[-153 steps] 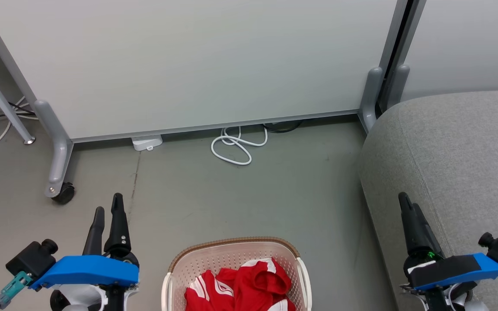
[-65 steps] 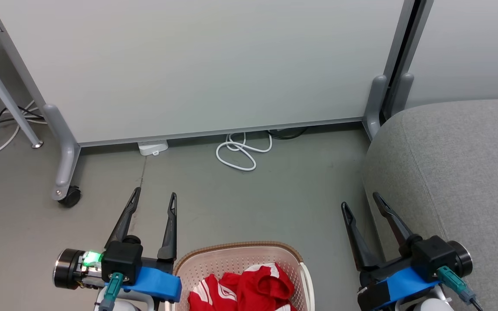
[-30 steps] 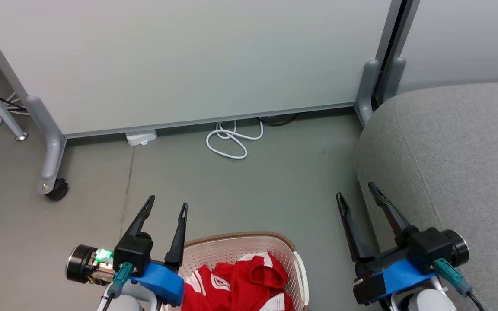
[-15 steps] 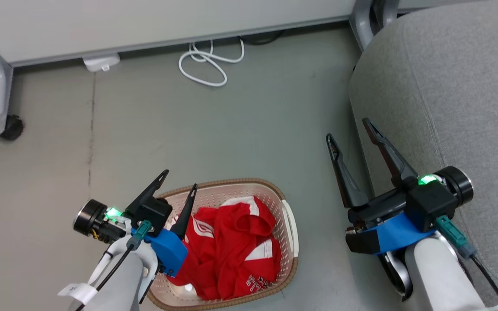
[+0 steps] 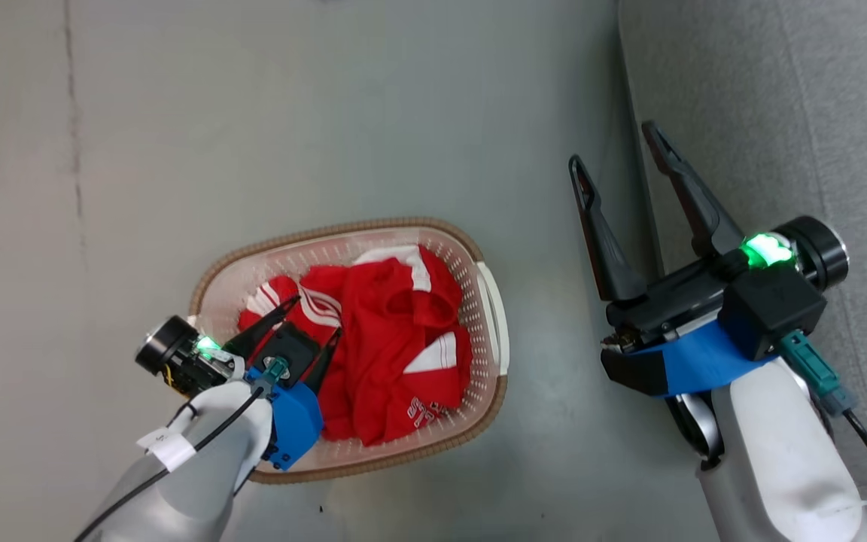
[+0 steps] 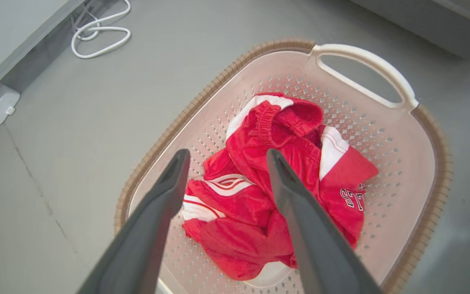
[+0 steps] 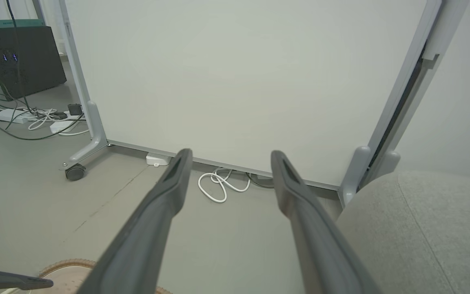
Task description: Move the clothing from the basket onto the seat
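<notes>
The cream basket (image 5: 488, 301) with a brown rim stands on the grey floor, and the red clothing (image 5: 392, 339) with white stripes lies crumpled inside it. My left gripper (image 5: 317, 320) hangs open over the basket's left half, fingers pointing down at the clothing (image 6: 239, 220) without touching it. The left wrist view has the left gripper (image 6: 227, 154) open above the basket (image 6: 218, 81). Open and empty, my right gripper (image 5: 612, 144) hovers right of the basket, beside the edge of the grey seat (image 5: 780, 113). The right wrist view looks past the right gripper (image 7: 231, 154) toward the pale partition panel.
A pale partition panel (image 7: 239, 81) on castered feet (image 7: 74, 171) stands ahead, with a coiled white cable (image 7: 218, 183) and a white box (image 7: 156, 159) at its base. More cables and power strips (image 7: 27, 118) lie far left. Grey floor surrounds the basket.
The head camera has tilted down, so the whole picture shifted. My left gripper has come in over the basket and now points down at the red clothing. Both grippers stay open.
</notes>
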